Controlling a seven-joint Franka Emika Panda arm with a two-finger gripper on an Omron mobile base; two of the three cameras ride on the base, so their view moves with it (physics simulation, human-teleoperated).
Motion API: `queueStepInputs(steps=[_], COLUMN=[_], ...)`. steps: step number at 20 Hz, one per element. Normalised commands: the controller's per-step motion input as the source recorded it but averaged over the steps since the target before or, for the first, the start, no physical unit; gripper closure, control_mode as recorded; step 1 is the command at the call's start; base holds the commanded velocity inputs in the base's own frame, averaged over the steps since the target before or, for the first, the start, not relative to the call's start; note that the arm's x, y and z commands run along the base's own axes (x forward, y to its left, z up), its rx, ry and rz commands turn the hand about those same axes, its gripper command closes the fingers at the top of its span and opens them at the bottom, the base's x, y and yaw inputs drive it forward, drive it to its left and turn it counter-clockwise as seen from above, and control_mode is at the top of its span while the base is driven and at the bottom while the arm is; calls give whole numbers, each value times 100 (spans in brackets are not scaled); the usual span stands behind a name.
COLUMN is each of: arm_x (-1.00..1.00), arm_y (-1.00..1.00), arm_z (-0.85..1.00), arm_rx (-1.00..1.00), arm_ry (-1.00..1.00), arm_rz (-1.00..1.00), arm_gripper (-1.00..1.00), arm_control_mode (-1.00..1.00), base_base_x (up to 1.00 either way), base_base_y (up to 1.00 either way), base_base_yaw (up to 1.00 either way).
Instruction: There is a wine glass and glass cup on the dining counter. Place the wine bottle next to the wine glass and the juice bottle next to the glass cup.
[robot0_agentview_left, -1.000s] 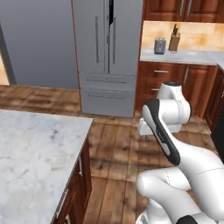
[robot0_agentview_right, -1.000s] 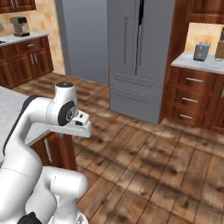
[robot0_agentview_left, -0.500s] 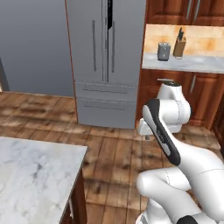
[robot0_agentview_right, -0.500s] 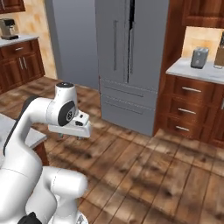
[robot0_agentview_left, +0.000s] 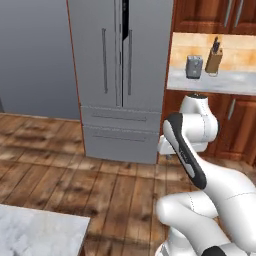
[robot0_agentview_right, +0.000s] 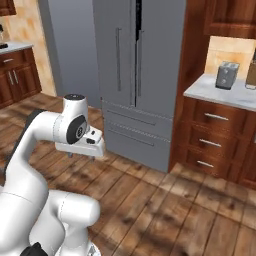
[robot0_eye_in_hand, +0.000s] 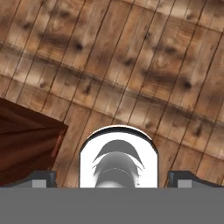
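Wooden floor (robot0_eye_in_hand: 131, 65) lay beneath the gripper (robot0_eye_in_hand: 112, 178), its fingertips set wide apart, holding nothing. Marble counter corner (robot0_agentview_left: 35, 232) sat low, left of the arm (robot0_agentview_left: 200, 170), facing the fridge (robot0_agentview_left: 120, 75).

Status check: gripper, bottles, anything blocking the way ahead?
Gripper open, empty, over wood floor. Facing the fridge, its doors shut. Floor ahead open.

Floor (robot0_agentview_left: 60, 175): knotty brown wood planks, low sheen. Fridge (robot0_agentview_left: 120, 75): smooth matt grey metal. Cabinets (robot0_agentview_right: 215, 145): glossy reddish wood.
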Motion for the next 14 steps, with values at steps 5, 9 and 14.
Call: queueStepInputs(steps=[5,9,14], arm_x=[0,0,0], arm_y=[0,0,0], arm_z=[0,0,0], arm_rx=[0,0,0], arm_ry=[0,0,0], arm_rz=[0,0,0], arm_gripper=[-100,-100,-100], arm_control_mode=[100,100,100], base_base_x=[94,85,79], base_base_y=[0,1,0], base_base_yaw=[18,34,39])
